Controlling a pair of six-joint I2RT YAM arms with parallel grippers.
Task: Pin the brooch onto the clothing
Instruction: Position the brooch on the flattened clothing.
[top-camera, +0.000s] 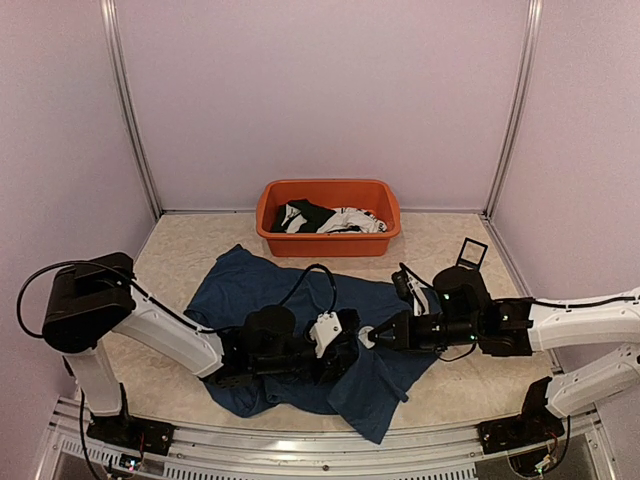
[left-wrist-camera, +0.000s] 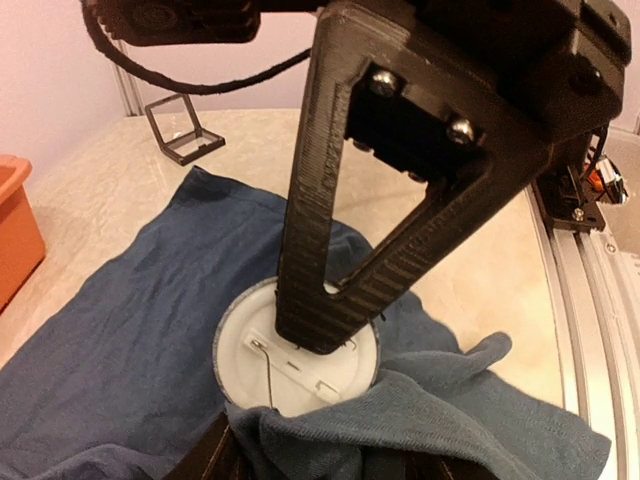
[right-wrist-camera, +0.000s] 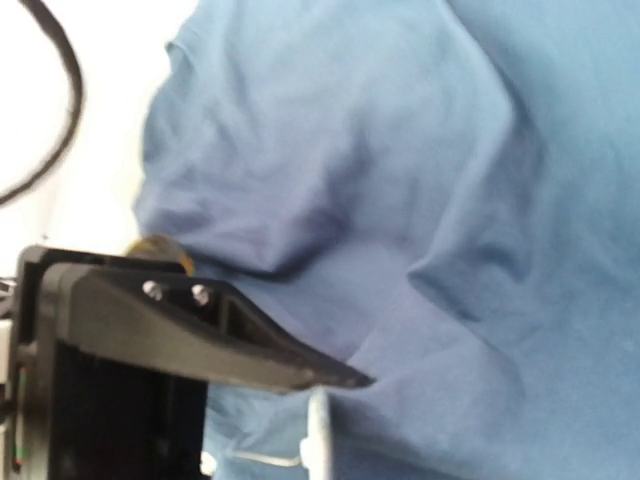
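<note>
i read the right gripper (top-camera: 380, 337) as pressed together on the brooch (left-wrist-camera: 245, 352), a white disc with its pin side showing, over the near edge of the navy shirt (top-camera: 255, 290) spread on the table (top-camera: 450, 250). the left gripper (top-camera: 343, 352) sits just beside it in bunched cloth; i cannot tell how its jaws stand.

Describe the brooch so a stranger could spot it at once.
Find the orange tub at the back; the navy T-shirt lies spread in front of it. At the shirt's middle right, between the two arms, is the brooch: a small round white disc with a wire pin, unlike the dark cloth around it.
</note>
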